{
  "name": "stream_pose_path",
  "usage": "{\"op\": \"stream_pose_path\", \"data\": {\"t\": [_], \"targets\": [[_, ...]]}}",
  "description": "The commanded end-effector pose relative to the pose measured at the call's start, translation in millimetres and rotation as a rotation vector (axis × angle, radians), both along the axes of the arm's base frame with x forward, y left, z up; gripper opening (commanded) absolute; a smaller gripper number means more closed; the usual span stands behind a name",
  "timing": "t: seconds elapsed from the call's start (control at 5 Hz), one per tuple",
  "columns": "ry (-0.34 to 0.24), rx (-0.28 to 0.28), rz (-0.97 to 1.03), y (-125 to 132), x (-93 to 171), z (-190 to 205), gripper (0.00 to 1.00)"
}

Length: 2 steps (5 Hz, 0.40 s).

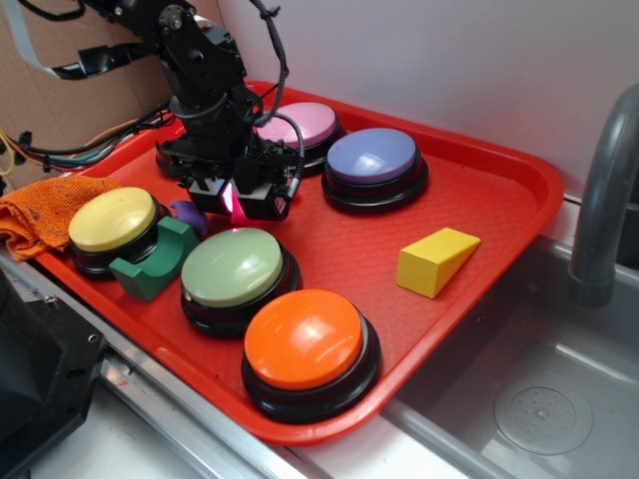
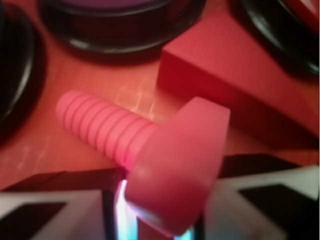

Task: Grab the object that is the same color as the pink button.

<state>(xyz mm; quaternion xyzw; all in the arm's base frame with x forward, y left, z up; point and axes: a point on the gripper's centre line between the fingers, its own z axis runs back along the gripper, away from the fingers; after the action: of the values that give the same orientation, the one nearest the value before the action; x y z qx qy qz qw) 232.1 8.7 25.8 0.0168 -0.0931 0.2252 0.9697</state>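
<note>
Pink bolt [image 2: 150,150], shaft toward upper left

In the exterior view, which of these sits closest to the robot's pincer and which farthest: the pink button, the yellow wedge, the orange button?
Measured from the pincer:
1. Pink button, just behind it at the tray's back.
2. Orange button, at the tray's front edge.
3. Yellow wedge, off toward the sink side.
The last two are fairly close to call.
</note>
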Motion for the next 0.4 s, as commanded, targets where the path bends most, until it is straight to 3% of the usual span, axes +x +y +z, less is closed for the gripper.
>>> {"op": "stream_pose_path", "data": {"t": [0.0, 0.2], "targets": [[-0.023, -0.009, -0.115, 10, 5, 56, 0.0], [-0.007, -0.041, -0.222, 4, 5, 82, 0.0]]}}
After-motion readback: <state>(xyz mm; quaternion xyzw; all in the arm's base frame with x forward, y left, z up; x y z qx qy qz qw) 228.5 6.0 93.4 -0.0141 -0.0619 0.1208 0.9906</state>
